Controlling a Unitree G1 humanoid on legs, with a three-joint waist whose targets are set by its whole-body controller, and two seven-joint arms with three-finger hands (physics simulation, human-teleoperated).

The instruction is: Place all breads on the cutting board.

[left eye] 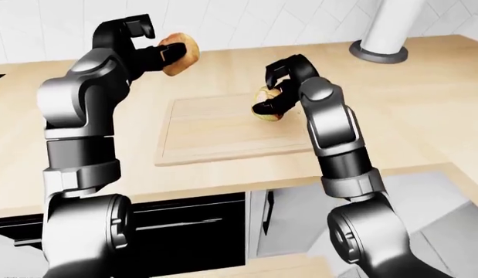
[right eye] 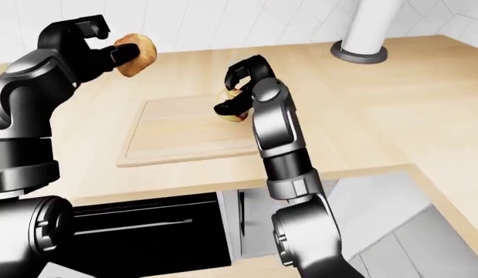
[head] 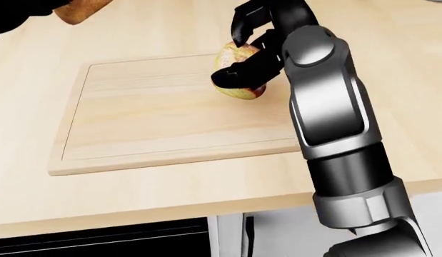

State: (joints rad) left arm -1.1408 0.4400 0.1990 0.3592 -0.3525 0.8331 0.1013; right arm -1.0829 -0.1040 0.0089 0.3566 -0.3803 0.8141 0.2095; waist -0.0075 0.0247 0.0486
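The wooden cutting board (head: 163, 115) lies on the light wood counter. My right hand (head: 235, 60) is shut on a pale bread roll (head: 238, 91) low over the board's upper right part; I cannot tell whether the roll touches the wood. My left hand (left eye: 155, 51) is raised above the counter, up and left of the board, and is shut on a browner bread roll (left eye: 182, 51). In the head view only the lower end of that roll (head: 79, 9) shows at the top left edge.
A white column with a grey base ring (left eye: 380, 52) stands on the counter at the top right. The counter's near edge (head: 135, 219) runs below the board, with dark cabinet fronts (left eye: 188, 223) under it. A white tiled wall is behind.
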